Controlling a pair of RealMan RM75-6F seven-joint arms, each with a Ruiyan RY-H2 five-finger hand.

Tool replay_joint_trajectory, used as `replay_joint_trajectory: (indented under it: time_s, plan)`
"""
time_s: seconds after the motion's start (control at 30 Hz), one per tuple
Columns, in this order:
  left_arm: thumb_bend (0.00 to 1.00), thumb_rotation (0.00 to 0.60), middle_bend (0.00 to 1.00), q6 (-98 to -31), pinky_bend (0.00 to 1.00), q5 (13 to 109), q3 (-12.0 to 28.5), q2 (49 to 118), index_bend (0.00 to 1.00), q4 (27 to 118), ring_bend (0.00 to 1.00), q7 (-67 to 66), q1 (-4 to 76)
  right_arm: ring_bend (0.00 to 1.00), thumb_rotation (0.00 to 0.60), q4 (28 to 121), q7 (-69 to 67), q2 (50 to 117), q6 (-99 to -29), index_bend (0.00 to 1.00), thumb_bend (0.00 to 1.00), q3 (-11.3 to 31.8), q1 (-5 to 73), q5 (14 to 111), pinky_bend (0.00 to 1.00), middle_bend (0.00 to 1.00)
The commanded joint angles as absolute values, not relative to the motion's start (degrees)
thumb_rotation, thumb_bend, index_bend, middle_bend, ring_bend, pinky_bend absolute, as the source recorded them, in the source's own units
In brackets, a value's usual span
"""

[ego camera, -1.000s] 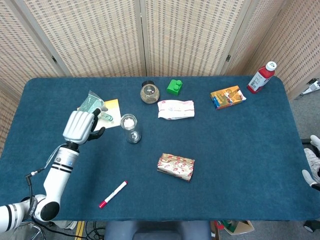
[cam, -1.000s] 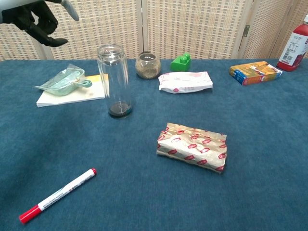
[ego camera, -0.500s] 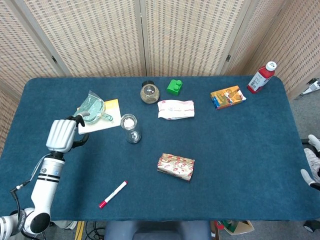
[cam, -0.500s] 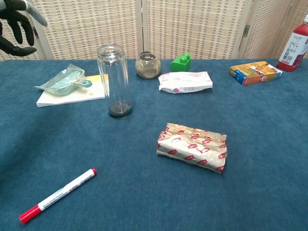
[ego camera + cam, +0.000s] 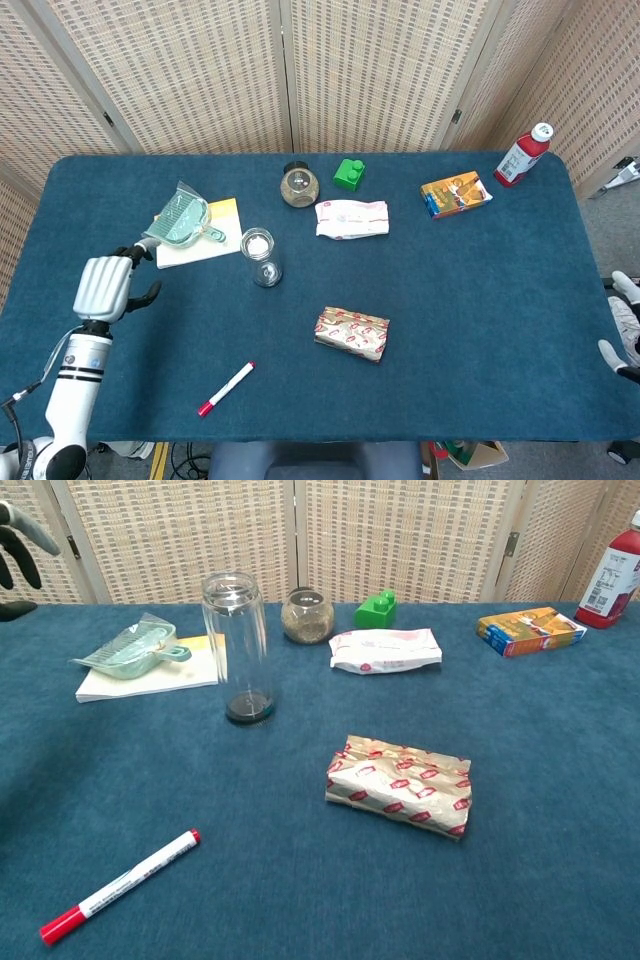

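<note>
My left hand (image 5: 103,287) hovers over the blue table (image 5: 480,300) near its left edge, fingers apart and holding nothing. In the chest view only the dark fingers (image 5: 18,552) show at the far left. Nearest to it is a teal scoop in a clear bag (image 5: 183,219), lying on a white and yellow notepad (image 5: 215,243). A tall empty glass jar (image 5: 259,252) stands just right of the pad. A small part of my right hand (image 5: 622,330) shows at the right edge, off the table; its white fingers can be made out.
A round jar (image 5: 299,186), a green block (image 5: 349,173) and a white packet (image 5: 351,217) lie at the back middle. An orange box (image 5: 455,194) and a red bottle (image 5: 522,155) are back right. A red-patterned packet (image 5: 352,333) and a red-capped marker (image 5: 226,388) lie near the front.
My left hand has drawn back from beside the scoop and notepad toward the near left edge of the table. Nothing on the table has moved.
</note>
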State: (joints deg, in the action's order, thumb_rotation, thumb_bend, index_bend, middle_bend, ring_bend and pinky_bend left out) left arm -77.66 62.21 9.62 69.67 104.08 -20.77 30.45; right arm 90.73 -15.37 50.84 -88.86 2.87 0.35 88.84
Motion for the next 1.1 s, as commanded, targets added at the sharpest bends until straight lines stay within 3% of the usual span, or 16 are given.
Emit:
replay_joint_trajectory:
  time_s: [0.03, 0.33, 0.6, 1.1]
  plan:
    - [0.34, 0.6, 0.37, -79.4, 0.52, 63.2, 8.4, 69.5, 0.24, 104.0, 0.39, -19.7, 28.3, 0.08, 0.6, 90.5, -15.5, 51.0, -88.6, 0.02, 0.3, 2.7, 0.4, 88.9, 0.23, 0.19]
    - [0.34, 0.6, 0.3, -86.9, 0.4, 70.2, 4.0, 70.1, 0.24, 101.8, 0.31, -15.8, 20.6, 0.08, 0.6, 89.2, -16.3, 52.4, -88.5, 0.02, 0.31, 2.4, 0.7, 89.7, 0.23, 0.19]
    - [0.34, 0.6, 0.29, -92.2, 0.36, 74.7, 1.7, 70.8, 0.24, 100.4, 0.3, -15.2, 14.9, 0.08, 0.6, 88.4, -16.5, 53.3, -88.9, 0.02, 0.3, 2.2, 0.7, 90.2, 0.23, 0.19]
    - [0.34, 0.6, 0.28, -90.4, 0.36, 75.4, 2.0, 69.9, 0.24, 102.2, 0.3, -18.1, 12.3, 0.08, 0.6, 88.2, -16.4, 53.9, -88.4, 0.02, 0.3, 2.3, 1.3, 90.2, 0.23, 0.19]
